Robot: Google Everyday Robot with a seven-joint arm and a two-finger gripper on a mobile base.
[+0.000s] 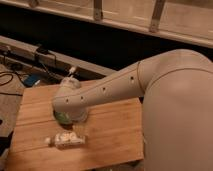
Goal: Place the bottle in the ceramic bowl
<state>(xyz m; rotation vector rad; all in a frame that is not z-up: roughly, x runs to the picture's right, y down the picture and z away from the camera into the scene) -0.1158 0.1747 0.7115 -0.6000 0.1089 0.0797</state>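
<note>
The bottle (65,140) is small and whitish with a pale label. It lies on its side on the wooden table (110,135), near the front left. The ceramic bowl (62,118) is almost fully covered by my arm's wrist; only a green sliver shows at the wrist's lower left. My gripper (76,126) hangs below the wrist, over the bowl's near edge and just above and behind the bottle. It holds nothing that I can see.
My big white arm (150,85) crosses from the right over the table's back half. Cables and a blue object (31,80) lie on the floor at the left. A dark ledge (30,50) and a railing run behind the table.
</note>
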